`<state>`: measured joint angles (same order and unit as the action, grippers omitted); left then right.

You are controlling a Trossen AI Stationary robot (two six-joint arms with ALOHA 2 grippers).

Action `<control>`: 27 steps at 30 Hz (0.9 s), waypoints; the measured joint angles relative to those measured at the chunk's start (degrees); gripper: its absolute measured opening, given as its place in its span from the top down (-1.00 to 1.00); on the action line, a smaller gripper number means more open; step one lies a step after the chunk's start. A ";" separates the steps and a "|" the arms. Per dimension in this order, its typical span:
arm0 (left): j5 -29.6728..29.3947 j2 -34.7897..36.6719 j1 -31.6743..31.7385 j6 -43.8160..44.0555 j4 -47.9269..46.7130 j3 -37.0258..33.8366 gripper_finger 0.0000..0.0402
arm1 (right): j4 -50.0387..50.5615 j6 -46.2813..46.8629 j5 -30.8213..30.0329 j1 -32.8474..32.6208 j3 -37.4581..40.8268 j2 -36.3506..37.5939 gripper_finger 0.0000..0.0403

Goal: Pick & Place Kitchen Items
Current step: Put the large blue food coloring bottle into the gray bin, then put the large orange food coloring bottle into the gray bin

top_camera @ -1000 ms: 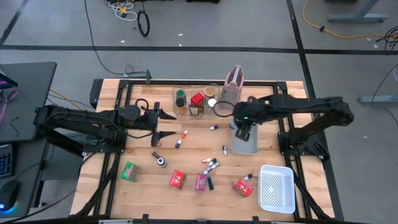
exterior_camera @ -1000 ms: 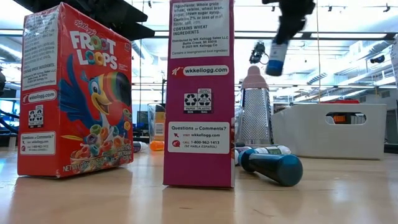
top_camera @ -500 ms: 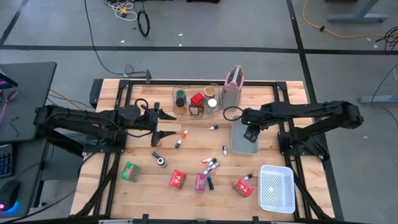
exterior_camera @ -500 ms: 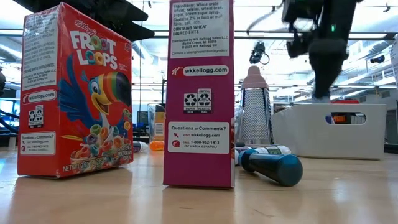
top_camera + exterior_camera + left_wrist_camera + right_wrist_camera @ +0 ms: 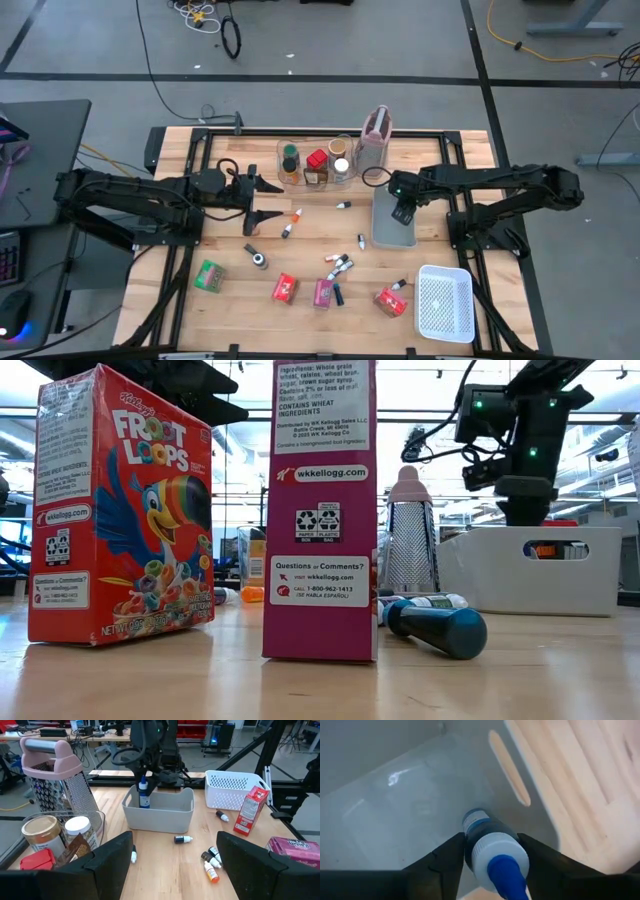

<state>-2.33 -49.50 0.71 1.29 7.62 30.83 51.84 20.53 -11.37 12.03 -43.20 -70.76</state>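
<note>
The right gripper (image 5: 490, 857) reaches into the grey bin (image 5: 159, 815), its fingers parted around a blue-capped bottle (image 5: 492, 847) just above the bin's bare floor. A second ago it carried that bottle high above the bin; it has since lowered. The left gripper (image 5: 262, 200) waits wide open, holding nothing.

The grey bin (image 5: 394, 224) stood right of the desk's (image 5: 455, 160) middle, with the right hand (image 5: 402, 213) over it and a bottle (image 5: 144, 796) between its fingers, inside the bin. The mesh basket (image 5: 444, 302) lay near the front right corner. The grater (image 5: 373, 139) stood behind the bin, jars (image 5: 316, 165) to its left. Packets (image 5: 285, 289) and small bottles (image 5: 339, 264) lay scattered toward the front. The left hand (image 5: 264, 199) waited left of the jars.
</note>
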 joint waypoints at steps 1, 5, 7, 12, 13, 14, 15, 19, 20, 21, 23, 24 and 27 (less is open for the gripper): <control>0.00 0.00 0.02 0.01 0.01 0.00 -0.48 | -0.04 -0.06 -0.49 0.00 0.00 0.00 0.04; 0.00 0.00 0.00 0.01 0.00 0.00 -0.48 | -0.02 -1.14 -2.80 0.00 -0.75 0.00 -0.12; 0.00 0.00 0.02 0.01 0.00 0.00 -0.48 | -0.02 -2.93 -3.37 0.00 -1.60 0.00 -0.19; 0.00 0.00 0.01 0.01 0.01 0.00 -0.48 | 0.39 -7.69 -3.22 0.00 -6.54 0.00 -0.32; 0.00 0.00 0.01 0.01 0.00 0.00 -0.48 | 0.40 -7.91 -3.21 0.00 -8.12 0.00 -0.33; 0.00 0.00 0.02 0.01 0.02 0.00 -0.48 | 0.29 -7.96 -3.22 0.00 -9.82 0.00 -0.34; 0.00 0.00 0.01 0.01 0.02 0.00 -0.48 | -0.01 -7.98 -3.22 0.00 -11.45 0.00 -0.35; 0.00 0.00 0.02 0.01 0.02 0.00 -0.48 | -8.94 -7.95 -3.22 -0.04 -16.15 0.04 -0.36; -0.01 0.00 0.01 0.01 0.00 0.00 -0.48 | -12.78 -8.13 -3.15 -0.03 -16.40 0.04 -0.36; -0.02 0.00 0.00 -0.01 0.00 0.00 -0.48 | -16.54 -8.93 -2.96 -0.02 -16.41 0.04 -0.36; -0.03 0.00 0.02 -0.83 -0.13 0.00 -0.48 | -23.86 -11.37 -2.60 -0.02 -16.41 0.02 -0.36; -0.30 0.00 0.00 -1.87 -0.37 0.00 -0.48 | -26.75 -12.79 -2.64 -0.02 -16.44 -0.13 -0.36; -3.62 0.00 0.00 -2.40 -3.80 0.04 -0.48 | -31.98 -15.52 -2.62 -0.02 -16.41 -0.59 -0.36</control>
<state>-5.94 -49.50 0.71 -1.11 3.81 30.87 19.86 5.01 -13.99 12.01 -59.61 -71.35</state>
